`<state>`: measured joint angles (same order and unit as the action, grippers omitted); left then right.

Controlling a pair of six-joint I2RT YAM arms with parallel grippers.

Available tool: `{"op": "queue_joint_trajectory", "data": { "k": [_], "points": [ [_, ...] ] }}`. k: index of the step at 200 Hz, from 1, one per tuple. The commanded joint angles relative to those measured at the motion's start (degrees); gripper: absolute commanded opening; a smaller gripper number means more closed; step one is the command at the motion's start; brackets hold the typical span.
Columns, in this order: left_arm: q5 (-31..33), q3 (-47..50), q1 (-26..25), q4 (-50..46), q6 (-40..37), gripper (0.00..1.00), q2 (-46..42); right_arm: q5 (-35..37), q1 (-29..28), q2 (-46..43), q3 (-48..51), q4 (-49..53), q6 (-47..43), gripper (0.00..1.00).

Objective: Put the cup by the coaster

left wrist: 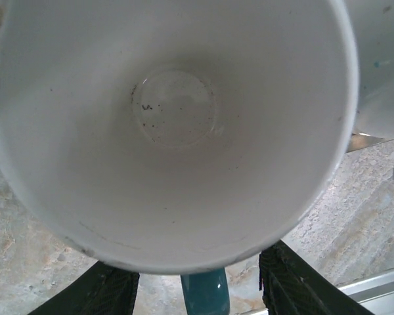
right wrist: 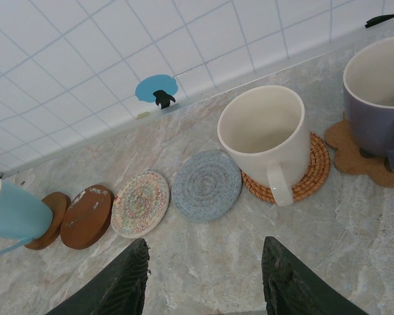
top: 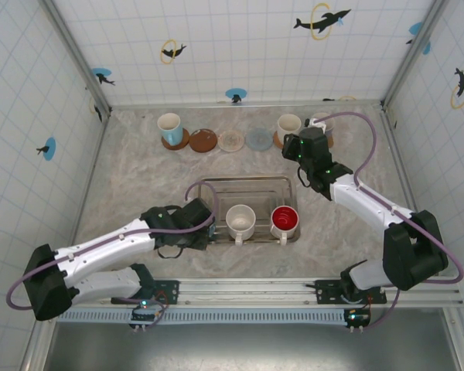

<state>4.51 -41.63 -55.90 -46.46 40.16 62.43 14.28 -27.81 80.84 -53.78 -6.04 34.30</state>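
By the tray [top: 247, 179], your left gripper [left wrist: 198, 282] straddled the cup [left wrist: 177, 131] at its handle [left wrist: 205, 296], jaws apart, unclamped; right gripper [right wrist: 207, 282] hung open near the coasters [right wrist: 207, 186].

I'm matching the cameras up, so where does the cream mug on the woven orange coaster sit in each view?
Top external: cream mug in the back row, right of centre, near the far wall.
Right wrist: cream mug right of centre on the woven orange coaster, handle toward the camera.
Left wrist: this camera looks into a different cup, white inside, with a teal handle.
Shared landmark: the marbled table, seen in all three.
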Motion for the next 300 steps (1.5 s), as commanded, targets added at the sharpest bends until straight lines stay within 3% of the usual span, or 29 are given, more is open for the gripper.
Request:
{"op": "queue_joint_trajectory", "data": {
  "k": [1, 107, 139, 192, 300],
  "points": [
    [0.8, 1.1, -0.4, 1.7, 1.4, 0.48, 1.1, 0.7, -0.3, 0.5, -1.1, -1.5, 0.2, 0.49],
    [1.3, 2.5, -0.4, 4.8, 1.8, 0.37, 4.8, 0.7, -0.1, 0.4, -0.9, -1.6, 0.2, 0.49],
    [2.0, 2.1, -0.4, 4.6, 2.2, 0.26, 4.0, 0.7, 0.0, 0.3, -0.8, -1.6, 0.2, 0.49],
    [3.3, 0.5, -0.4, 3.6, 2.8, 0.0, 2.3, 0.7, -0.1, 0.3, -0.8, -1.6, 0.3, 0.49],
    [11.8, -7.2, -0.5, -0.5, 4.1, 0.0, 3.4, 0.1, 0.1, -0.5, -0.6, -1.4, 0.0, 0.49]
  ]
}}
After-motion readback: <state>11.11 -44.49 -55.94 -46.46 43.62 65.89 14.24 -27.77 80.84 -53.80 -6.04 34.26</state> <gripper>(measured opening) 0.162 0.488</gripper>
